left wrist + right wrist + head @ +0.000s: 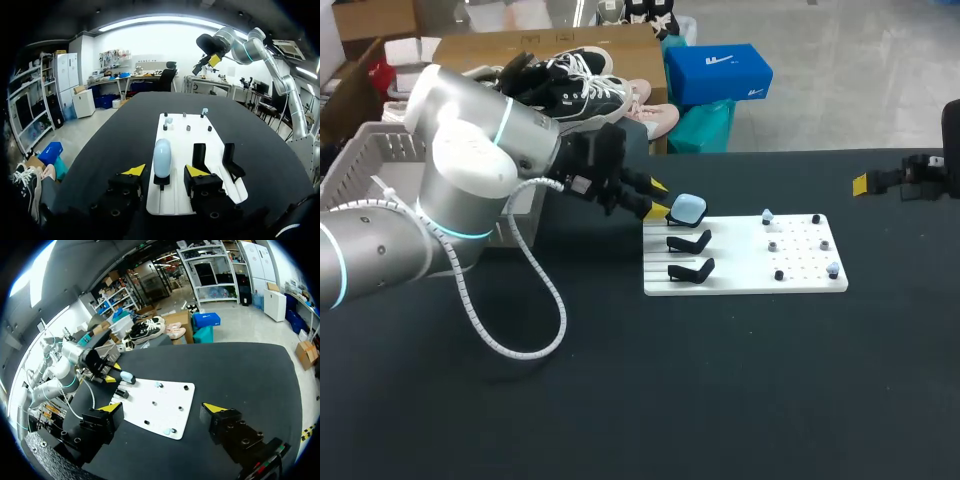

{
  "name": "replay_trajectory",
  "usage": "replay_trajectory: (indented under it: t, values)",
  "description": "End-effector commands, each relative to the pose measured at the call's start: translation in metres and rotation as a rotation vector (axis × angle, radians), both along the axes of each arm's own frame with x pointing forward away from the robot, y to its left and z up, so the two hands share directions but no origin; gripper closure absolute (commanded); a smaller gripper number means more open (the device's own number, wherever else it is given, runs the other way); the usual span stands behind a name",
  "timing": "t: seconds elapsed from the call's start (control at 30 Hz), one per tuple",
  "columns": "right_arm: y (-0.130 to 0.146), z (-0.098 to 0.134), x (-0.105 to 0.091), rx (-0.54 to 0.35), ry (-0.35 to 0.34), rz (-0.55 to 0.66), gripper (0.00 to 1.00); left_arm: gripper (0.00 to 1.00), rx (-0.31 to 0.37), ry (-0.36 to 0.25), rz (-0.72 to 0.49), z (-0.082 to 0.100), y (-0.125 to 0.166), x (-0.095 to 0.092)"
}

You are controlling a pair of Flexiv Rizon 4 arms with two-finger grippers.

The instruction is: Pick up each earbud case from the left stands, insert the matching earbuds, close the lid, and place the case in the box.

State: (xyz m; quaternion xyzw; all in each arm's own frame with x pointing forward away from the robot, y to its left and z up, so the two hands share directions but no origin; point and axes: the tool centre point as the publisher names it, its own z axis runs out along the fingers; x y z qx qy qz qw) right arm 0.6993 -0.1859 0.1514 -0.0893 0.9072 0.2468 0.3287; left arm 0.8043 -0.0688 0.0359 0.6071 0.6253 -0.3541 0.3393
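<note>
One pale-blue earbud case (689,208) on stand (161,181), ahead of left gripper (165,171).

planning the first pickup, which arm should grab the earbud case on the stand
Left. The left arm's open jaws flank the earbud case on its stand; the right arm is at the table's far right edge, away from the white board.

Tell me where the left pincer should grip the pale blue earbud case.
Likely the upper half of the earbud case, above its black stand, across the narrow width. Come from the board's stand end, where the open left pincer sits: the case stands upright.
</note>
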Motion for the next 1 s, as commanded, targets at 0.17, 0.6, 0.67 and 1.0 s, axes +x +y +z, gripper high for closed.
replay_trajectory:
  t: [0.17,0.6,0.67,1.0]
  values:
    - [0.000,-0.001,0.001,0.002,-0.001,0.003,0.00,0.43,0.001,-0.028,0.022,-0.010,-0.008,0.005]
    - [0.000,-0.001,0.001,0.002,-0.001,0.003,0.00,0.51,-0.001,0.001,0.018,-0.012,-0.013,0.009]
    - [0.000,-0.001,0.001,0.002,-0.001,0.003,0.00,0.51,-0.002,0.005,0.019,-0.012,-0.014,0.010]
    - [0.000,-0.001,0.001,0.002,-0.001,0.003,0.00,0.38,-0.004,0.010,0.016,-0.015,-0.020,0.011]
